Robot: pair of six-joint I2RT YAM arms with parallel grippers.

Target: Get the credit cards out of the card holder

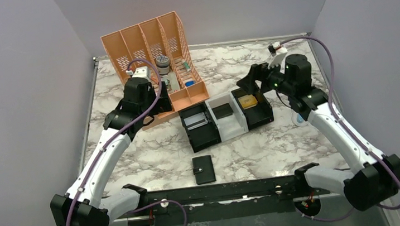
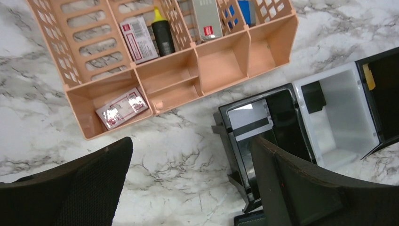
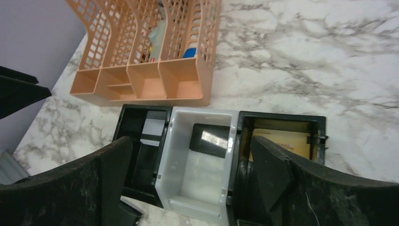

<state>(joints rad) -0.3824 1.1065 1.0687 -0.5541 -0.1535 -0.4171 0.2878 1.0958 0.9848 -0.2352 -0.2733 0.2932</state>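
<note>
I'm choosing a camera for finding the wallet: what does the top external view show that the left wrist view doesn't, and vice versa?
Only top external: the closed card holder, whole, lying nearer the arm bases than the trays. Only left wrist: a shiny red-and-white packet in an end compartment of the orange organizer. Both: the organizer and the black, white and black trays.

No text is legible; the red-and-white packet's (image 2: 138,39) print is too blurred.
</note>
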